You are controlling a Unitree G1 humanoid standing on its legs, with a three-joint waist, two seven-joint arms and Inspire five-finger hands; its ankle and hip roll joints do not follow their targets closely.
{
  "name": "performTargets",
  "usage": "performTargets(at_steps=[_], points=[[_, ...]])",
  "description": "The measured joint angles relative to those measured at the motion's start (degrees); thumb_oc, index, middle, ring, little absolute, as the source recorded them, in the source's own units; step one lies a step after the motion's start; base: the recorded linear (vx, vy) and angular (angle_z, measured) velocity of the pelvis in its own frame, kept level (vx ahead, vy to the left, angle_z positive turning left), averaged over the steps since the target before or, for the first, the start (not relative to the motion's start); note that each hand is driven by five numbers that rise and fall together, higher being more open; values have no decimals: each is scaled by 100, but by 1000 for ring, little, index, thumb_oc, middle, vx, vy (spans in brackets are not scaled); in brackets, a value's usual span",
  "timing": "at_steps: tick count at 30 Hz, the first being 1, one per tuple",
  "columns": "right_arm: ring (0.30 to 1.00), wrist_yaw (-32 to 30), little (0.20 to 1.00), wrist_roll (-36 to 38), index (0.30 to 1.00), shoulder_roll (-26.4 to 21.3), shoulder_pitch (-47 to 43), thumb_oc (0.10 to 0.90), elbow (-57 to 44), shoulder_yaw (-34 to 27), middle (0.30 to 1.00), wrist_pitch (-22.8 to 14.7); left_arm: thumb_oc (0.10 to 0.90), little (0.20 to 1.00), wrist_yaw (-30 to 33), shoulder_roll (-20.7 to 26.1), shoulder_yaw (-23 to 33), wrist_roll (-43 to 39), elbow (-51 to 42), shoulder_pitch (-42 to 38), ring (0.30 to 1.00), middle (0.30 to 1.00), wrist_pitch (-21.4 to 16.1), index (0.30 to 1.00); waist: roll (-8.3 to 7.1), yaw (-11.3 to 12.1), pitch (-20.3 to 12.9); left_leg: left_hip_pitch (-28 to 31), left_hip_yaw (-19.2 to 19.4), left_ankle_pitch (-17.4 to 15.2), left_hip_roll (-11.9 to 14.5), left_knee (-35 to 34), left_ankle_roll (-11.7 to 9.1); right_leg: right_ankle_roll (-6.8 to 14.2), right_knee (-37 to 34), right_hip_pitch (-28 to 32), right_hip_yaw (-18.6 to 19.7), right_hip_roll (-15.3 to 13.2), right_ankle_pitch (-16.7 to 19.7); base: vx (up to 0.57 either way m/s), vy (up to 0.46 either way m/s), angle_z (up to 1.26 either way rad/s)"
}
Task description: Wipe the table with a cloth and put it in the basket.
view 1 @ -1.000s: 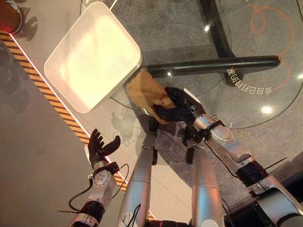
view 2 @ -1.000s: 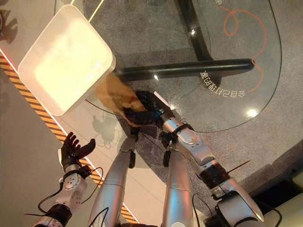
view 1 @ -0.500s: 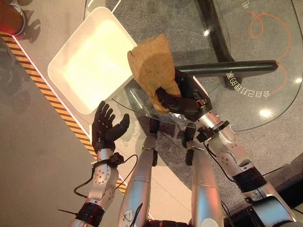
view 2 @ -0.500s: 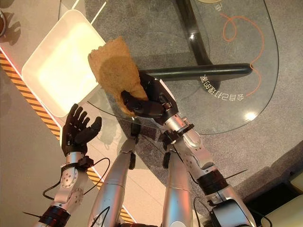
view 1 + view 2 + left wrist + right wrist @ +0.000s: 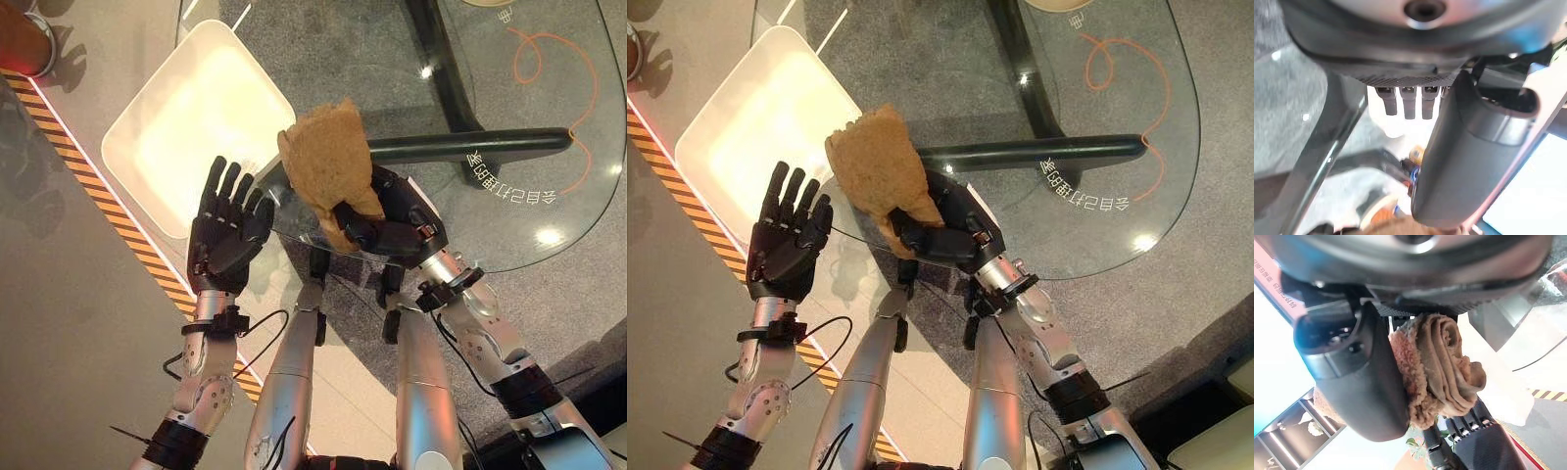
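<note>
Since a second ago the right robot hand (image 5: 392, 230) has lifted the cloth (image 5: 328, 166) higher above the table's glass edge and turned it upright, while the left robot hand (image 5: 227, 235) has risen from the lower left to stand just beside it, fingers straight and spread, palm toward the cloth.

Now the cloth is bunched in the right robot hand's curled fingers, seen rolled tight against its thumb in the right wrist view (image 5: 1442, 367). Its long axis runs from the grip toward the top of the frame.

From the cloth, the white basket (image 5: 147, 186) lies to the upper left of the frame, near, its closest rim passing behind the left robot hand. That open left hand sits between cloth and basket, so it is nearer the basket and, I judge, either receives the cloth or must clear aside. Over at centre and right is the glass table (image 5: 578, 211) with its dark leg bar (image 5: 470, 145) beneath.
</note>
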Motion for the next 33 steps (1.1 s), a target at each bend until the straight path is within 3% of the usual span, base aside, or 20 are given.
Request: performTargets(at_steps=[6,11,18,26,33], points=[[300,68,200,-14,300,-15,2,100,0,15,300,-47,800,900,-850,263,-370,-601,-26,-219,900,900,659,900,-27,-114,16,-32,22,-19,-2,1,39,16,-71,-5,15,6,7,0,0,0],[300,68,200,4,300,-124,-10,100,0,10,300,-298,800,900,-1043,472,-499,-632,-26,-298,900,900,1046,900,-43,-176,26,-42,118,-23,-3,10,81,44,-118,-20,108,13,18,1,13,-6],[300,68,200,39,300,-211,-124,100,0,66,300,-359,800,900,-1035,592,-537,-628,-9,-403,900,900,1056,900,-43,-174,26,-42,144,-31,-10,9,94,61,-136,-27,146,12,28,-1,5,-2],[300,85,200,-51,300,-277,-214,100,0,227,300,-77,800,900,-1071,709,-568,-629,100,-436,900,900,1056,900,-43,-183,26,-113,146,-31,-10,3,94,63,-127,-105,147,8,30,0,0,0],[300,-64,200,-245,300,-449,-231,100,21,392,300,-58,800,900,-1687,848,-742,-923,147,-489,900,900,1123,900,-43,-185,26,-131,152,-31,-17,4,94,65,-124,-126,151,-2,31,-1,29,0]])
